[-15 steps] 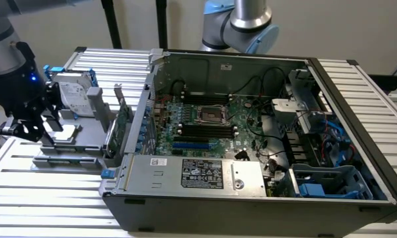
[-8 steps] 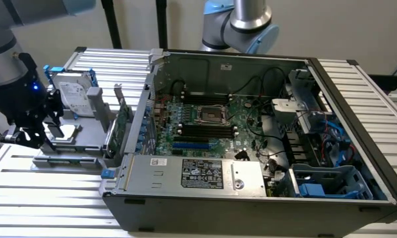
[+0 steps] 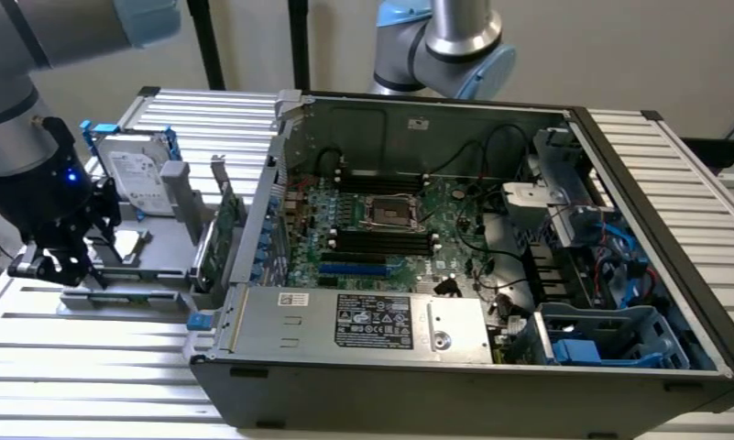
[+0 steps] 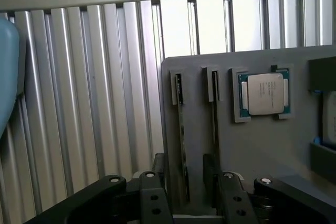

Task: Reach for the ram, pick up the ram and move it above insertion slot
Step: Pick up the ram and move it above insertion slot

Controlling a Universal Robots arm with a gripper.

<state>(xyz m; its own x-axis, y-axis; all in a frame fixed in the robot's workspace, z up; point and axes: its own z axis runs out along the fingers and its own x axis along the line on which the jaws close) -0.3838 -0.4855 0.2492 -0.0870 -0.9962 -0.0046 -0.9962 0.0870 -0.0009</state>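
The ram stands on its edge in a groove of a grey holder, a thin green stick seen from above. A second groove beside it holds another thin dark strip. My gripper is open just over the holder's near end, and its black fingers straddle only one groove without touching the ram. In the exterior view the gripper hangs low over the holder, at the left of the open computer case. The insertion slot is one of several parallel black sockets on the motherboard.
A processor chip sits in a recess of the holder. A hard drive stands on the holder beyond the chip, and a taller green expansion card stands beside the case wall. A bright blue slot and the power supply lie near the sockets.
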